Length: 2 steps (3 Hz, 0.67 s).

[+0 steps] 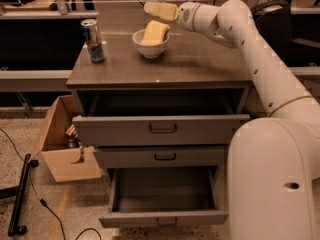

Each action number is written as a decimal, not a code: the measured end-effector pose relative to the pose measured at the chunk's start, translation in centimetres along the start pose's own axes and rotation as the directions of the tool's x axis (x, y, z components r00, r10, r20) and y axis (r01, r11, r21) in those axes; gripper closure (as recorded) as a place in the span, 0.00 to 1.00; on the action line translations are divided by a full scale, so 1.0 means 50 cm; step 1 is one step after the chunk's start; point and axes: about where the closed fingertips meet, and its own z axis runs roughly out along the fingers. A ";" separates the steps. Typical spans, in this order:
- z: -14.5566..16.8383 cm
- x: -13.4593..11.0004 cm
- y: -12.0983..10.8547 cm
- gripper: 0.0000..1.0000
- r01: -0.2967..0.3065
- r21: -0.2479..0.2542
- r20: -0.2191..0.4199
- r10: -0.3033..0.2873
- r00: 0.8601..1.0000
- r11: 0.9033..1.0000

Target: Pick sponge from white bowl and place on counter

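Observation:
The pale yellow sponge point(154, 32) leans tilted in the white bowl point(150, 46), which stands on the far middle of the grey-brown counter point(195, 64). My gripper point(148, 7) reaches in from the right on the white arm and hovers just above and behind the bowl, a little above the sponge's top edge, not touching it. Its pale yellow fingers point left.
A metal can point(93, 40) stands upright at the counter's far left. The cabinet's top drawer point(162, 129) is pulled partly out and the bottom drawer point(162, 196) is wide open. An open cardboard box point(65, 139) and a black cable lie on the floor at left.

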 end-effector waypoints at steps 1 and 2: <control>0.035 0.041 0.003 0.00 -0.032 -0.014 -0.035 0.031 0.999 0.999; 0.047 0.073 -0.008 0.00 -0.061 0.000 -0.059 0.061 0.996 0.998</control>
